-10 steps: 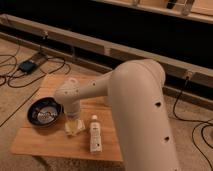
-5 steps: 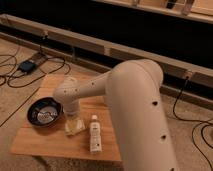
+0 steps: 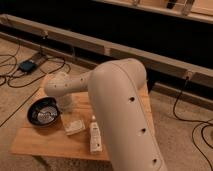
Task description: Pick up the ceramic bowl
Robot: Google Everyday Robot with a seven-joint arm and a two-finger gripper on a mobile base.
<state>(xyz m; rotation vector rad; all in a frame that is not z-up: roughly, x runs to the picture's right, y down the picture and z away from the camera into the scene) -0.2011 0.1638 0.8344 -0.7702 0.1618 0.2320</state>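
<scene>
The ceramic bowl [image 3: 44, 112] is glossy black with a pale reflective bottom and sits on the left part of the wooden table [image 3: 45, 142]. My white arm reaches over the table from the right. Its wrist hangs above the bowl's right rim. My gripper [image 3: 65, 103] points down just right of the bowl, between the bowl and the packet, close to the rim. I cannot tell whether it touches the bowl.
A pale yellowish flat packet [image 3: 74, 125] lies right of the bowl. A small white bottle [image 3: 95, 135] lies further right near the front edge. Cables and a dark box [image 3: 27, 65] lie on the carpet at left, and a long dark wall runs behind.
My wrist and gripper have shifted a little to the left, closer to the bowl. The bowl, packet and bottle have not moved.
</scene>
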